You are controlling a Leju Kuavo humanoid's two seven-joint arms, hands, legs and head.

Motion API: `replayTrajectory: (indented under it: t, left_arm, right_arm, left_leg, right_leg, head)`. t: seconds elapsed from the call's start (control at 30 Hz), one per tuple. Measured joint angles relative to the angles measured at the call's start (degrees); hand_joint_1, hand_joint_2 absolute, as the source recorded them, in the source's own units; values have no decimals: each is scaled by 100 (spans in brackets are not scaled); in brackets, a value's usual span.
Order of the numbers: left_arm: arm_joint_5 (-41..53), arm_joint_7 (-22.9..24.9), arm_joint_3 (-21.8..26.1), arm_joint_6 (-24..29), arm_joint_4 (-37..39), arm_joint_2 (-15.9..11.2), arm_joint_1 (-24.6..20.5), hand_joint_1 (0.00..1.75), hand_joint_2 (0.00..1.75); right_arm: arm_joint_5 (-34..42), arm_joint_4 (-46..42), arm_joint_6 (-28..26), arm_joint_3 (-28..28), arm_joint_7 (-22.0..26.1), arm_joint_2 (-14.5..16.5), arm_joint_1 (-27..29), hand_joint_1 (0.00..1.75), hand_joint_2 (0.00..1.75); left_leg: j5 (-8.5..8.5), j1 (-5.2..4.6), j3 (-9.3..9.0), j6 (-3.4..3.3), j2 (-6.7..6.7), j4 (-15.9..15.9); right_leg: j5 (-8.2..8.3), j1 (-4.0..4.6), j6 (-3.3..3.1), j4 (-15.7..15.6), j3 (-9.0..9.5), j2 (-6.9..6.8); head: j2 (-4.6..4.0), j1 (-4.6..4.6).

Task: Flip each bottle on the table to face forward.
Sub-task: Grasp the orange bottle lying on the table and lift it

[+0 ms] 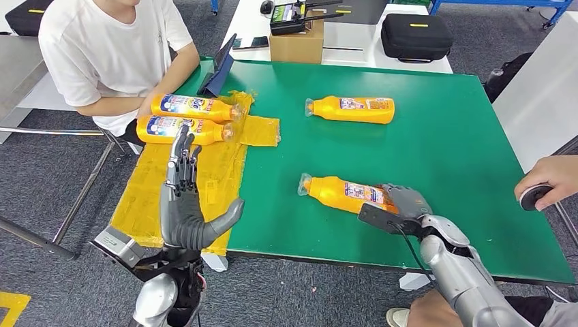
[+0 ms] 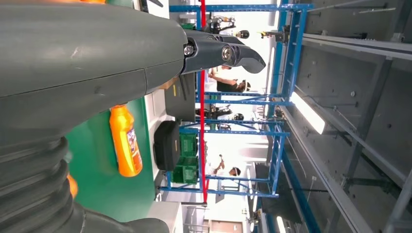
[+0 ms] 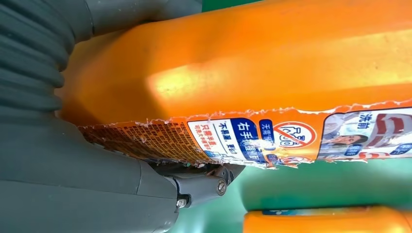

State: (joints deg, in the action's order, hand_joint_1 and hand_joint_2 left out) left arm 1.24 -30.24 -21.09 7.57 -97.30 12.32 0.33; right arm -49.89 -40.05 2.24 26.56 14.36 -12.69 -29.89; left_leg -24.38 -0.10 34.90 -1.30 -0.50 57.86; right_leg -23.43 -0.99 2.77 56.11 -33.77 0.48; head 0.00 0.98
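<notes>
Four orange bottles lie on their sides on the green table [image 1: 436,136]. The near bottle [image 1: 339,193] has its cap pointing left, and my right hand [image 1: 407,203] grips its base end. Up close, that bottle [image 3: 272,63] shows a torn label, with my right hand [image 3: 73,194] wrapped around it and a dark finger under the label edge. The far bottle [image 1: 351,109] lies alone mid-table and appears again [image 2: 125,141] past my left hand [image 2: 87,58]. Two more bottles [image 1: 194,107] [image 1: 178,129] lie on the yellow mat [image 1: 146,197]. My left hand [image 1: 183,201] is raised over the mat, fingers spread, holding nothing.
A person in a white shirt [image 1: 109,48] sits at the table's far left corner, arms by the two mat bottles. Another person's hand [image 1: 549,178] holds a black device at the right edge. A dark tablet [image 1: 219,67], a cardboard box [image 1: 296,44] and a black case [image 1: 416,34] stand behind.
</notes>
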Motion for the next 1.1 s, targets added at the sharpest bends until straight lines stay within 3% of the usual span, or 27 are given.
replayTrajectory:
  t: [0.37, 0.43, 0.63, 0.8, 0.9, 1.1]
  left_arm:
    - [13, -38, -62, 37, 24, -42, 25, 0, 175]
    - [57, -74, -71, 89, 24, -45, 37, 0, 175]
    - [102, -32, -116, 55, 49, -57, 145, 0, 175]
    - [94, 422, -282, -458, 324, -122, 343, 0, 175]
    - [202, 501, -479, -718, 618, -181, 446, 0, 175]
    - [227, 467, -810, -951, 979, -266, 500, 0, 175]
  right_arm:
    - [609, -436, -599, -30, 263, 19, 528, 175, 175]
    - [807, -569, -785, -105, 368, 80, 666, 163, 175]
    - [1946, -1773, -1362, -704, 1285, 595, 1540, 175, 175]
    - [2830, -3001, -1443, -1234, 1810, 1032, 2054, 175, 175]
    - [3190, -3539, -1346, -1421, 1933, 1262, 2172, 175, 175]
    - [3092, -3950, -1244, -1434, 2023, 1509, 2194, 175, 175]
  left_leg:
    - [0, 2, -5, 0, 4, 0]
    - [0, 3, -3, 0, 2, 0]
    - [0, 2, 24, 1, -3, -1]
    - [-1, 2, 41, 1, -3, -2]
    - [-1, -1, 43, 0, 1, -2]
    - [1, -1, 42, 1, -1, -2]
  right_leg:
    - [0, 3, -1, 1, 3, 1]
    - [0, 3, -1, 1, 4, 1]
    - [-1, 2, -1, 4, -20, -2]
    - [-5, 1, -4, 3, -35, -6]
    - [-5, -2, -4, 2, -40, -5]
    - [-3, -1, -3, 2, -38, -6]
  head:
    - [-1, 0]
    - [0, -1]
    - [0, 3]
    - [0, 1]
    - [-1, 1]
    - [-1, 1]
